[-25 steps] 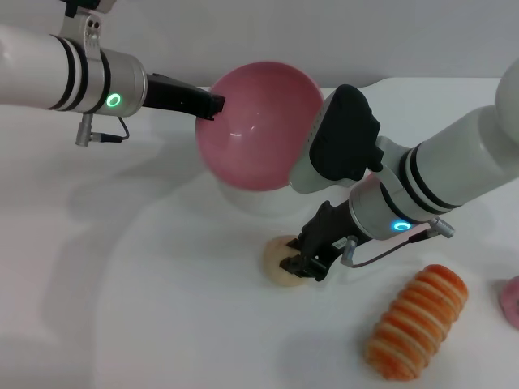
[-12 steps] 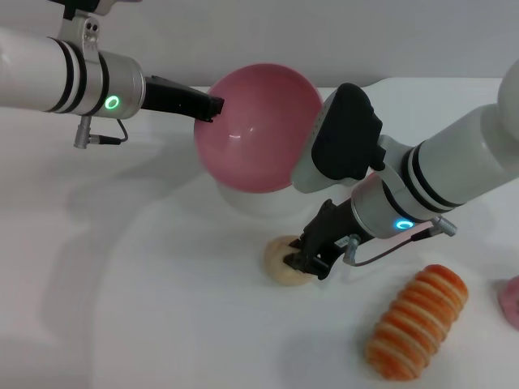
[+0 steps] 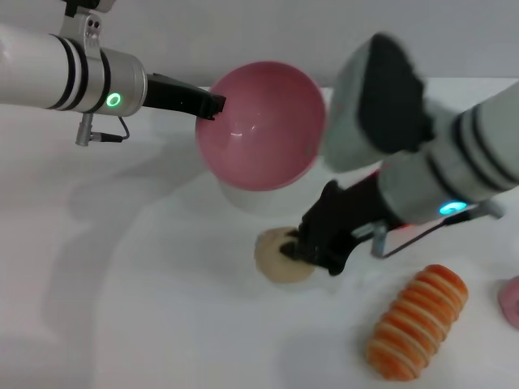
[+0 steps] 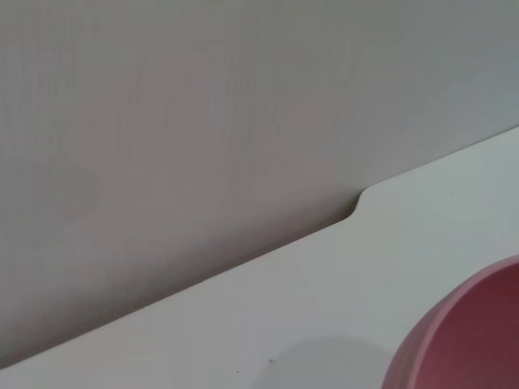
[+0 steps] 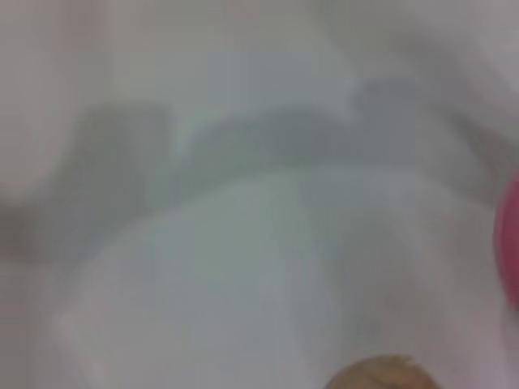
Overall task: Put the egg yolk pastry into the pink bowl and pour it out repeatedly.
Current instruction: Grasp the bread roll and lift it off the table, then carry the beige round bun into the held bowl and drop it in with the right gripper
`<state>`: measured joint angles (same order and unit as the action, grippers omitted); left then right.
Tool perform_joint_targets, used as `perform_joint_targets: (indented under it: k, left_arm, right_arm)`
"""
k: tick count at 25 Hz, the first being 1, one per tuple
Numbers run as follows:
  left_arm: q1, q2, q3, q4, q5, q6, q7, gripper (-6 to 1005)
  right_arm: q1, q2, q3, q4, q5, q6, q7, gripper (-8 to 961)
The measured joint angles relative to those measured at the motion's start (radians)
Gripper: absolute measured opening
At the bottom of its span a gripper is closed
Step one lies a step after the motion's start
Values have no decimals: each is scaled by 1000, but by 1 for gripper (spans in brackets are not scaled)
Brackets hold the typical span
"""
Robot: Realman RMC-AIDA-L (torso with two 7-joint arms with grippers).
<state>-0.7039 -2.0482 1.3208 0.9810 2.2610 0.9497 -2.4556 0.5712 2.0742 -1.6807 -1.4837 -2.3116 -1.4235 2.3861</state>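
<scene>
The pink bowl point(image 3: 259, 126) hangs above the table, tipped so its glossy inside faces me. My left gripper point(image 3: 212, 105) is shut on its rim at the left side. A slice of the bowl point(image 4: 462, 340) also shows in the left wrist view. Below it and nearer to me, the pale egg yolk pastry point(image 3: 276, 258) sits between the dark fingers of my right gripper point(image 3: 296, 250), which is shut on it well above the table. The pastry point(image 5: 381, 374) shows at the frame's edge in the right wrist view.
An orange-and-cream striped roll point(image 3: 418, 324) lies at the front right. A pink object point(image 3: 511, 300) peeks in at the right edge. A round shadow lies under the bowl. The white table point(image 3: 122, 284) lies bare at the left.
My right arm has swung up and toward the camera, carrying the pastry slightly left and up. The left arm and the bowl have stayed where they were.
</scene>
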Motion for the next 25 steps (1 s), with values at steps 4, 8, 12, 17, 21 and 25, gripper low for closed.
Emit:
perform_joint_targets:
  k: [4, 8, 12, 17, 21, 25]
  left_arm:
    - [-1, 0, 0, -2, 0, 0, -1, 42]
    - [2, 0, 2, -13, 0, 1, -4, 42]
    - [2, -3, 10, -15, 0, 30, -7, 42]
    - [-1, -5, 12, -14, 0, 63, -8, 43]
    - [-1, -5, 12, -12, 0, 66, -9, 43]
    - [-13, -7, 13, -13, 0, 70, -10, 43]
  right_arm:
    - [-48, 3, 100, -253, 33, -133, 14, 81]
    - [-69, 5, 209, -392, 56, -143, 12, 67]
    - [-61, 1, 257, -368, 48, -85, -13, 64]
    - [-61, 1, 242, -261, 30, 19, -79, 55]
    - [-55, 0, 224, -194, 23, 86, -96, 52]
    - [-67, 2, 221, -178, 22, 128, -121, 136]
